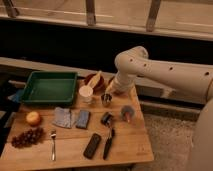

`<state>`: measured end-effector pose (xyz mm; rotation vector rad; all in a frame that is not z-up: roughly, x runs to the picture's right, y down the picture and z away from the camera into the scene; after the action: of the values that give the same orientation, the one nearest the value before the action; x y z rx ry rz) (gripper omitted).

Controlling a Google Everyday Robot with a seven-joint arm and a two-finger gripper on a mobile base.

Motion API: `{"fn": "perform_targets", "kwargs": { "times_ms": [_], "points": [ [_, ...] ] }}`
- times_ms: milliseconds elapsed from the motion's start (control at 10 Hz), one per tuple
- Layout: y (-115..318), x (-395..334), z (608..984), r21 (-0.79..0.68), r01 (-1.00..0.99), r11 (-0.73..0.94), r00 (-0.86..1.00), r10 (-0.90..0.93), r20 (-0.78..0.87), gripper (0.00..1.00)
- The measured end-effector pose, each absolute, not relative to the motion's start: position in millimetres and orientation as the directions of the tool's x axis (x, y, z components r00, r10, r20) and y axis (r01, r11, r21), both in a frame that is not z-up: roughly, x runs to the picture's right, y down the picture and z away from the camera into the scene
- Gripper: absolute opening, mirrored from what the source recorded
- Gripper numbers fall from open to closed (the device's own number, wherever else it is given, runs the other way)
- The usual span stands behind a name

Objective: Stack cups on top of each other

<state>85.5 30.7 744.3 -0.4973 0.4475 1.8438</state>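
A small shiny silver metal cup (106, 99) stands on the wooden table (130, 142), near its back middle. A slightly larger cream-white cup (86, 93) stands just left of it, apart from it. My gripper (111, 90) hangs at the end of the white arm (165, 72), high above and right of the silver cup, in front of the purple bowl, which the arm mostly hides.
A reddish-brown bowl (95, 80) with a light utensil sits behind the cups. A green tray (49, 87) is at the back left. Sponges (70, 118), an orange (33, 118), grapes (27, 137), a fork (53, 145), dark tools (102, 140) and a small bluish cup (127, 113) lie in front.
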Motion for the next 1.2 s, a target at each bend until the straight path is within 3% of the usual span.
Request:
{"fn": "perform_targets", "kwargs": {
  "times_ms": [700, 1200],
  "points": [
    [-13, 42, 786, -0.060, -0.959, -0.277, -0.222, 0.867, -0.446, 0.80],
    [-16, 42, 789, -0.056, -0.960, -0.273, -0.222, 0.869, -0.442, 0.80]
  ]
}}
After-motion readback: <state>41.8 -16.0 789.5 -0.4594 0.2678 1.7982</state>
